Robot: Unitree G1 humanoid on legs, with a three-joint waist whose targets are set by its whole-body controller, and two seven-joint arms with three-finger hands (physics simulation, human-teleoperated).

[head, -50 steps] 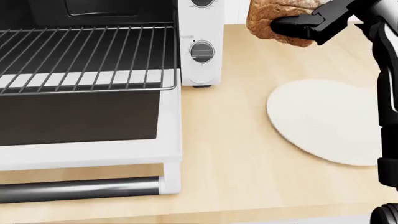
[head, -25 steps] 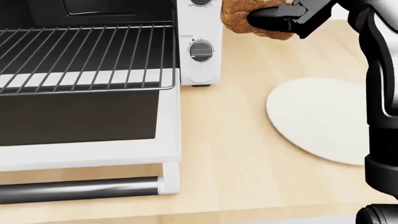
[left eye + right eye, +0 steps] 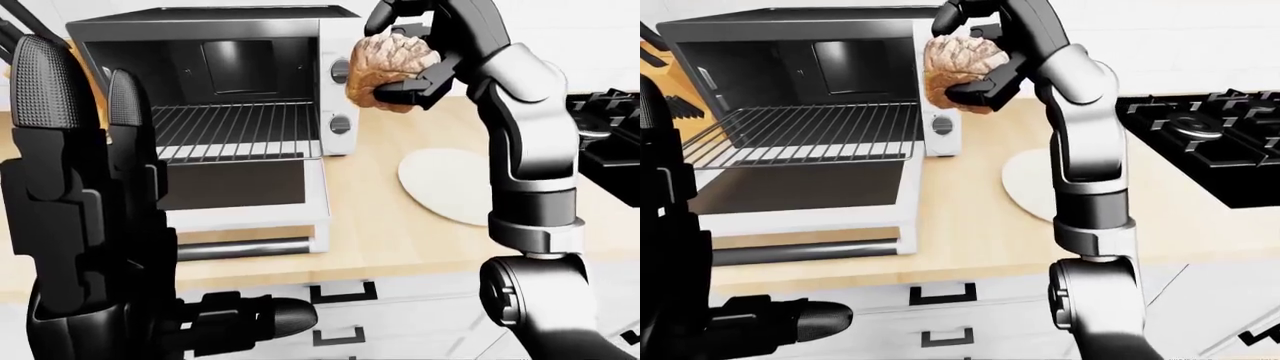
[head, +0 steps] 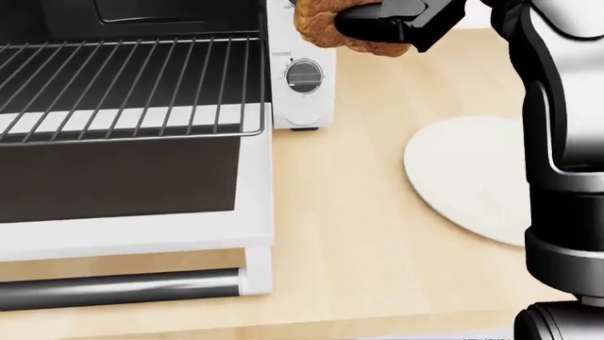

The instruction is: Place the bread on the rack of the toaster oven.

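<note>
We see bright, even, sharp renders (no blur or edge distortion); the desk (image 4: 377, 212) carries only faint soft shadows, and the toaster oven (image 3: 215, 67) interior stays dim.

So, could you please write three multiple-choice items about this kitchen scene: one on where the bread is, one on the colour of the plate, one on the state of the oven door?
1. Where is the bread?
A. on the rack
B. held in the right hand, beside the oven's knobs
C. on the plate

2. What colour is the plate?
A. white
B. black
C. red

3. How is the toaster oven door?
A. shut
B. removed
C. folded down open

Answers: 1 B, the right hand grips the bread above the counter; 2 A, it is a white disc; 3 C, the door lies flat under the bare rack.
</note>
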